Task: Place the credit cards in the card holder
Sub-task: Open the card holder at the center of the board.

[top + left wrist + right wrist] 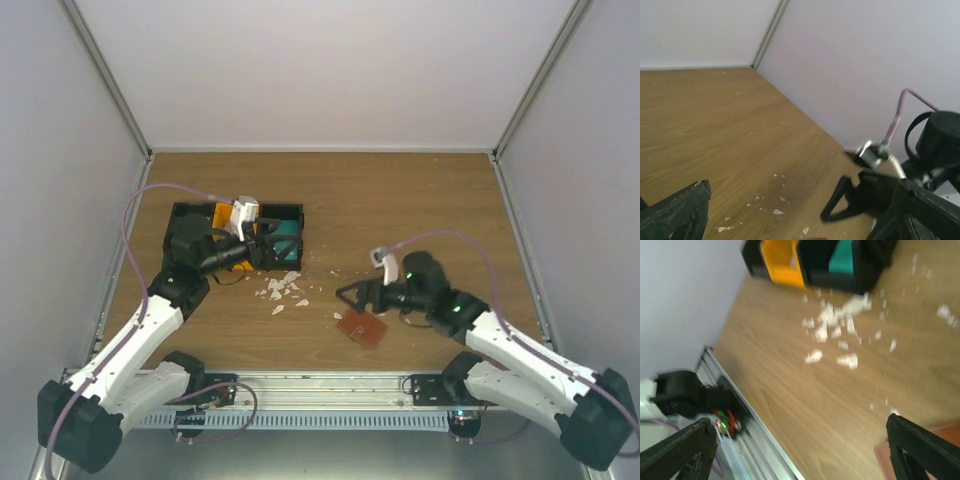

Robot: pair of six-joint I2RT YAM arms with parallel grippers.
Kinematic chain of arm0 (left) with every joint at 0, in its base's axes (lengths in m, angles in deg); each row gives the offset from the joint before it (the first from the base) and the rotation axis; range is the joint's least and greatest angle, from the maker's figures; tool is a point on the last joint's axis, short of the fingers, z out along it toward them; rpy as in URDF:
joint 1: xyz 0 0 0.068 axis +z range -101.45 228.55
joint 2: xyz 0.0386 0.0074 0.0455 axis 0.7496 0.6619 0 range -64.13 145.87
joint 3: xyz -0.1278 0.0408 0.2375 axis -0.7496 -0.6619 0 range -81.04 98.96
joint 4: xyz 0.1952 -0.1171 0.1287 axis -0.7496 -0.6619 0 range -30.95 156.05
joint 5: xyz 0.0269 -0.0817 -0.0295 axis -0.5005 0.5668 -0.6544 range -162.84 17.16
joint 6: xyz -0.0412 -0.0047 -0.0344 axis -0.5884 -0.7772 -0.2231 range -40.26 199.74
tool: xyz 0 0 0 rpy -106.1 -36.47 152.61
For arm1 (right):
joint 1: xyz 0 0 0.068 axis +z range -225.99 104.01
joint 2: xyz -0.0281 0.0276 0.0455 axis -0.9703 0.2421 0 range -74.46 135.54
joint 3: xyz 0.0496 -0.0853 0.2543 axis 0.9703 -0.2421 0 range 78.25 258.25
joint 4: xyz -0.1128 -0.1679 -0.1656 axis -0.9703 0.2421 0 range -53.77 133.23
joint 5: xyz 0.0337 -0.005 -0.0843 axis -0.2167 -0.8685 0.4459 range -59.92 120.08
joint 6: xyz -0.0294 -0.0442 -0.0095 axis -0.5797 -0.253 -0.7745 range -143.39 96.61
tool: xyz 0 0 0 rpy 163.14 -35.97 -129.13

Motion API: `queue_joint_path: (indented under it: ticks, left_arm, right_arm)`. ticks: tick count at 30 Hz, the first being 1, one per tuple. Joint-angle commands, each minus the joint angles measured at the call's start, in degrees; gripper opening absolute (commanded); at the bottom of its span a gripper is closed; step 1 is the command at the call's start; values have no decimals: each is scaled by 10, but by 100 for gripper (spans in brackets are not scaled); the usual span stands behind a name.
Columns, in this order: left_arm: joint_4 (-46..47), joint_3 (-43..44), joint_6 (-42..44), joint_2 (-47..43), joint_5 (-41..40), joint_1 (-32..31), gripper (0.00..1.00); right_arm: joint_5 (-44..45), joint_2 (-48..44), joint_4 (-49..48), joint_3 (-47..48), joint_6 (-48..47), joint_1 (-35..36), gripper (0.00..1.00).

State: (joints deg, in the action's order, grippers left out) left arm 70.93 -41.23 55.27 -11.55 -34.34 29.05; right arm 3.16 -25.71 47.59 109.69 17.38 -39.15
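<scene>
Closest to me, the brown wallet (362, 327) lies flat on the tabletop (400, 200), the right claw (346, 296) wide open just behind it. Across a scatter of white scraps (283, 290), the left claw (268, 243), also spread wide, hovers at the black bin (290, 209) that holds a teal card (288, 245).

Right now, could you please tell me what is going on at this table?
Two robot arms are set to put credit cards into a card holder, and neither holds anything. The left gripper, fingers open, is at the black bin, where teal credit cards sit next to an orange bin. The right gripper, also open, is just beside the reddish-brown card holder lying on the table. White scraps are scattered between the two.
</scene>
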Motion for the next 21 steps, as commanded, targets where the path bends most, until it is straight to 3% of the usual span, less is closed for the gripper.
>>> queue_joint_path:
  ticks: [1, 6, 11, 16, 21]
  left_arm:
    - [26, -10, 20, 13, -62, -43, 99]
    - [32, -43, 9, 37, -69, -71, 99]
    - [56, -72, -14, 60, -69, -97, 99]
    - [57, -73, -22, 92, -77, -122, 96]
    - [58, -65, -27, 131, -83, -144, 95]
  right_arm:
    - [130, 26, -46, -33, 54, 116, 88]
    - [162, 108, -7, -32, 71, 240, 69]
    - [176, 169, 12, -38, 112, 317, 53]
    - [220, 186, 57, -49, 160, 335, 53]
    - [286, 185, 132, -66, 230, 336, 64]
